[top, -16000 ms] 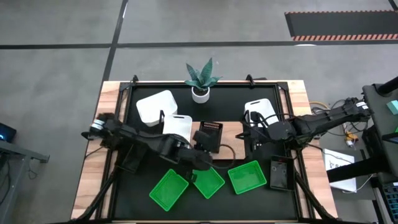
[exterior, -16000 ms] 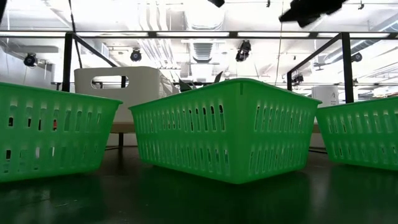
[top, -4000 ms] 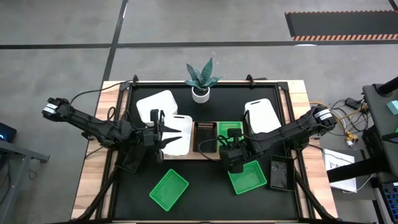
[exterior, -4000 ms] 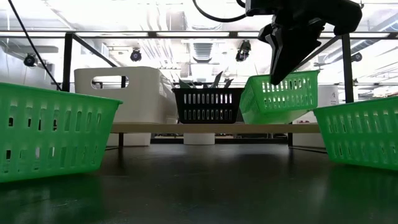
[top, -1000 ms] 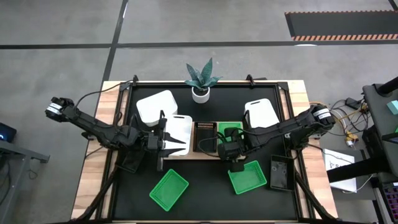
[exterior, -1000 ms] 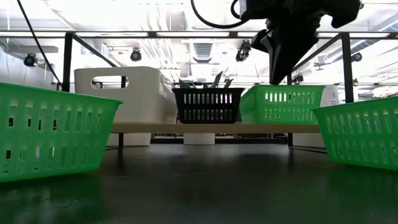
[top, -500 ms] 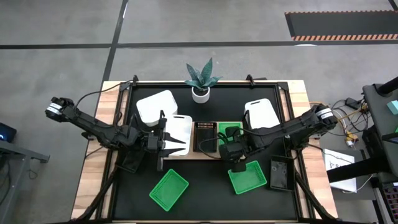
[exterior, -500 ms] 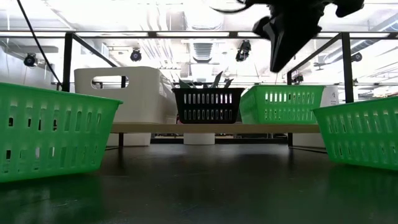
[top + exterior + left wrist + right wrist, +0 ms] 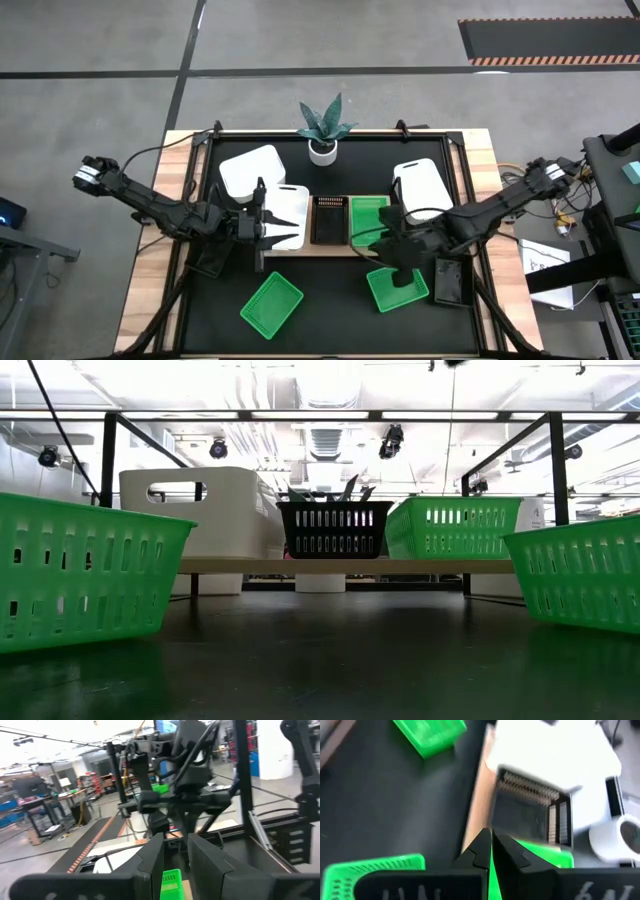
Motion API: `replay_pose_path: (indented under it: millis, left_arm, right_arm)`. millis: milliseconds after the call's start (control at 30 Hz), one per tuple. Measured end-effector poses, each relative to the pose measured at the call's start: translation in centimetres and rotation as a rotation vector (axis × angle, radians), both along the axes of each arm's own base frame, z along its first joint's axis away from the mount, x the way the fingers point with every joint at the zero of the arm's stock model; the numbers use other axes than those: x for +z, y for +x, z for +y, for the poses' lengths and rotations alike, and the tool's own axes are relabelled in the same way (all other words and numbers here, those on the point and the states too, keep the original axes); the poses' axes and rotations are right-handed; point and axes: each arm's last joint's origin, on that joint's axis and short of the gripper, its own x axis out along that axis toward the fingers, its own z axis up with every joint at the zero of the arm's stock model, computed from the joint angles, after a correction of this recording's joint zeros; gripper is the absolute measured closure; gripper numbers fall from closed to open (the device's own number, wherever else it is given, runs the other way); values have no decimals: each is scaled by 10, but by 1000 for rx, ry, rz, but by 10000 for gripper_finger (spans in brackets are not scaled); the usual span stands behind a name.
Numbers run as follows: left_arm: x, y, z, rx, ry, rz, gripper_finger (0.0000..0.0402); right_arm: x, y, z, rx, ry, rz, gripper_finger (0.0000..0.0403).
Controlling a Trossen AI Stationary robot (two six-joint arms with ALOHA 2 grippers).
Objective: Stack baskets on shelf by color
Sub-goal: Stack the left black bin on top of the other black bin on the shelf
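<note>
On the wooden shelf [image 9: 330, 250] stand a white basket [image 9: 287, 205], a black basket [image 9: 330, 218] and a green basket [image 9: 368, 213] side by side on their bottoms. In the low view they are the white [image 9: 200, 520], black [image 9: 333, 528] and green [image 9: 455, 527] baskets. My right gripper [image 9: 368, 240] hangs shut above the shelf's near right part and slants down, holding nothing [image 9: 491, 845]. My left gripper [image 9: 285, 228] is held level over the white basket, open and empty [image 9: 175, 855].
Two green baskets [image 9: 272, 303] [image 9: 397, 285] and a black one [image 9: 447, 280] lie on the black mat near the front edge. Two more white baskets [image 9: 252, 170] [image 9: 420, 185] lie behind the shelf. A potted plant [image 9: 322, 140] stands at the far edge.
My right gripper has risen from over the green basket on the shelf, out of the top of the low view, while the arm has swung toward the table's right edge. The green basket stays on the shelf.
</note>
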Motion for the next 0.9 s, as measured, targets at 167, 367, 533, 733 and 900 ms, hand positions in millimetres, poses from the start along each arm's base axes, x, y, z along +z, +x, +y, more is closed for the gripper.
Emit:
replay_pose_path:
  millis: [167, 367, 533, 733, 900]
  left_arm:
    - [3, 0, 1, 25, -14, -6, 329]
    - [13, -2, 3, 60, -48, -38, 329]
    - [19, -6, 6, 109, -64, -58, 329]
    - [26, -7, 6, 109, -76, -77, 329]
    - [34, -7, 6, 103, -153, -76, 330]
  right_arm:
    - [-1, -15, 0, 60, 25, -132, 394]
    - [-16, -30, -3, 96, 52, -226, 394]
    - [-30, -39, -7, 104, 67, -275, 394]
    - [-36, -47, -11, 117, 72, -327, 394]
    - [-32, -48, -12, 150, 38, -365, 394]
